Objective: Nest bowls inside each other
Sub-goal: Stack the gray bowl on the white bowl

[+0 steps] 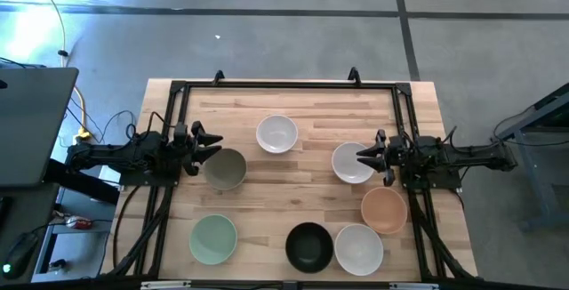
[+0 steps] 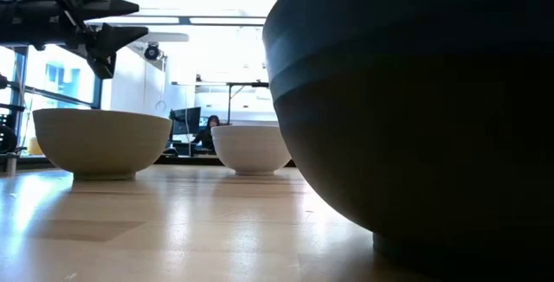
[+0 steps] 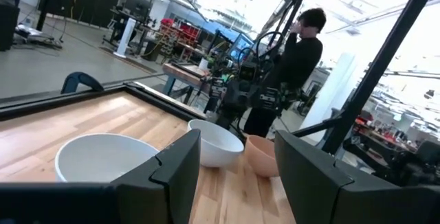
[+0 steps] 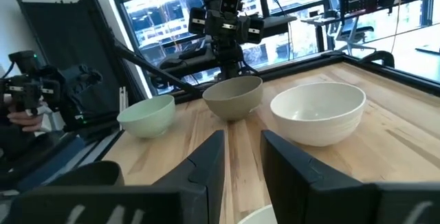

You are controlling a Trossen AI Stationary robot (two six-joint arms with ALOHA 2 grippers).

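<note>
Left gripper (image 1: pixel 216 144) jaws spread beside grey-olive bowl (image 1: pixel 225 168) — I'd straddle its rim squarely; right gripper (image 1: pixel 362 156) jaws parted, empty.

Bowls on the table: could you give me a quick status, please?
Left gripper open over grey-olive bowl rim. Right gripper open above white bowl. Nothing nested yet, nothing blocking.

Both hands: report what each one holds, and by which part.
Nothing is held. The left hand hovers open by the grey-olive bowl; the right hand is open above a white bowl, gripping nothing.
</note>
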